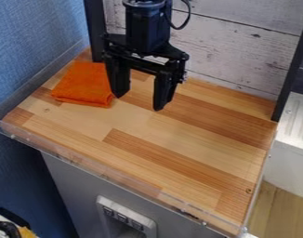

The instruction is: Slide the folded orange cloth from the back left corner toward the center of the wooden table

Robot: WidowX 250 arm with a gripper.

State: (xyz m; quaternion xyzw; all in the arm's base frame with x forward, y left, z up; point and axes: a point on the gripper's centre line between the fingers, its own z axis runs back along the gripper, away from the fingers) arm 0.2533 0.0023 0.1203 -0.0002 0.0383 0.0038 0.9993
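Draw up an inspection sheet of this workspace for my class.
Surface: striped wooden counter; transparent rim along its front edge
Job's things: folded orange cloth, lying at the counter's back left
Clutter: black-and-yellow items, off the counter at lower left
Gripper: black two-finger gripper beside the cloth, jaws apart, nothing held; contact unclear
Cables: thin black cable looping beside the black arm
Surroundings: blue textured wall, whitewashed wooden plank panel

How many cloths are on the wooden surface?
1. The orange cloth lies folded on the wooden surface, toward the picture's upper left, beside the open pincer. Another could be hidden beneath its folds.
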